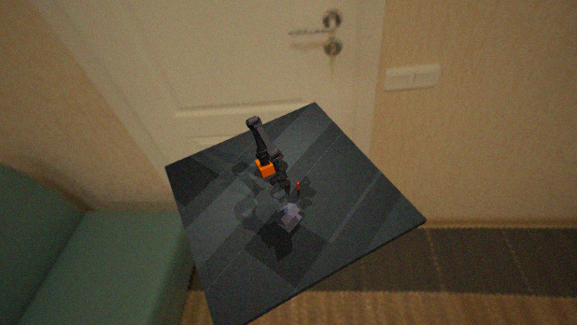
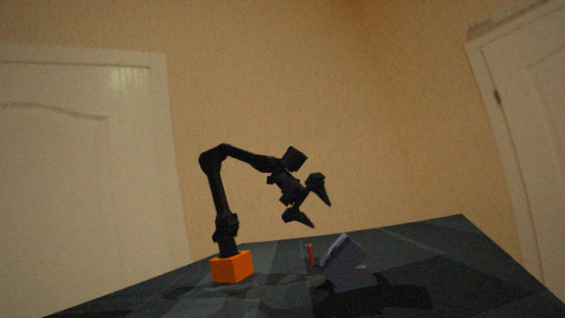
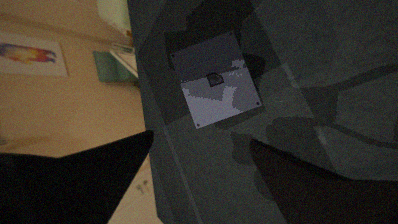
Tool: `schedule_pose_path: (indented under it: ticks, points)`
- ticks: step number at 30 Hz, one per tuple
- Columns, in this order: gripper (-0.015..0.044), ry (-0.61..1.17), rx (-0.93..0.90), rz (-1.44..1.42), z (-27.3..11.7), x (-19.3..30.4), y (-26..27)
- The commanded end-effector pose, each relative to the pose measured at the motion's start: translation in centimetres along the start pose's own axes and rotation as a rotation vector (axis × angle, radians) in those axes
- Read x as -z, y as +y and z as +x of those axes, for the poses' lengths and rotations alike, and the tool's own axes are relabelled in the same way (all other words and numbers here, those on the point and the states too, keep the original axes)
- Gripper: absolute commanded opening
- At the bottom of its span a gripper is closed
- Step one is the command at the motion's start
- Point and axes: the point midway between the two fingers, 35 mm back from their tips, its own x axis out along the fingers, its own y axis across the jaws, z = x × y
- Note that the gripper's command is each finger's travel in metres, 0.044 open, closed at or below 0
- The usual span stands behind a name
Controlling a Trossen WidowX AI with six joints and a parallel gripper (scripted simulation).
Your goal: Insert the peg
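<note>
On the dark table (image 1: 373, 205) (image 2: 411, 238) (image 3: 350, 105), sloped panel (image 1: 290, 218) (image 2: 344, 260) (image 3: 220, 102) near upright red peg (image 1: 298, 187) (image 2: 310, 255), end effector (image 1: 293, 190) (image 2: 322, 217) (image 3: 202, 139) spread empty.

You can see the worktop (image 1: 359, 196) (image 2: 411, 238) (image 3: 300, 30) is dark slate, with paler bands and thin light lines. Near its back edge, your arm (image 1: 266, 142) (image 2: 217, 189) is black and its base block (image 1: 266, 169) (image 2: 233, 270) is bright orange. Away from all corners, the peg (image 1: 298, 187) (image 2: 310, 255) is red and the sloped panel (image 1: 291, 216) (image 2: 344, 256) (image 3: 220, 105) is greyish lilac.
</note>
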Motion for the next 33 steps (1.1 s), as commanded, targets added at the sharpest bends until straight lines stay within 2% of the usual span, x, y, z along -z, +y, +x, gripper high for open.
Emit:
schedule_pose_path:
  ticks: [1, 23, 33]
  points:
    - [0.044, 0.039, 0.124, -0.153, 0.7, 2.1, -2.3]
    - [0.044, 0.26, 0.614, -0.804, -0.7, 9.0, -12.4]
    - [0.044, 0.275, 0.641, -0.841, -1.0, 9.3, -13.1]
